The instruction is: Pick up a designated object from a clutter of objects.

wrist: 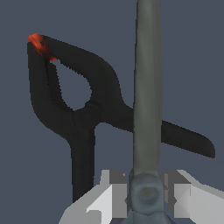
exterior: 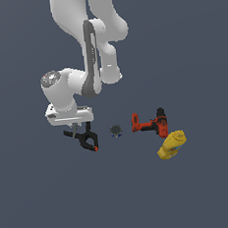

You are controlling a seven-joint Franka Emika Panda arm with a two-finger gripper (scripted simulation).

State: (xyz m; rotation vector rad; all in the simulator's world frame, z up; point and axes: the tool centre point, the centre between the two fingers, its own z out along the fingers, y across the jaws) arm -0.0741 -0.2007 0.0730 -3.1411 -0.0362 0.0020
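Arm (exterior: 87,49): the biggest thing in the exterior view, white, bent down so that its wrist hangs directly over the black clamp; this posture suits a straight-down grasp at the end of the clutter towards the exterior view's left.

Power drill (exterior: 151,123): red and black, lying on its side well apart from the clamp, towards the exterior view's right; clear of the grasp.

Yellow bottle (exterior: 172,145): tipped over just beyond the drill, the item farthest from the clamp.

Black clamp (wrist: 83,109): red-tipped, flat on the floor directly below the wrist. In the wrist view its two handles spread out, and one runs behind the scissors' blade, so it lies under or right beside the target. It is the wrong object and probably the main risk of being snagged.

Gripper (wrist: 146,194): low over the clamp. Its two pale fingers (wrist: 111,194) stand close on either side of the scissors' pivot, seemingly pressed to it, so I judge it closed onto the scissors there, where the tool is narrow and stiff.

Scissors (wrist: 147,87): the designated object, a slim grey blade running straight out from between the fingers, across the clamp's handle. The handle loops are out of sight. In the exterior view the scissors are too small and hidden to pick out. Whether they are off the floor I cannot tell.

Dark round piece (exterior: 116,130): tiny, between the clamp and the drill, untouched.
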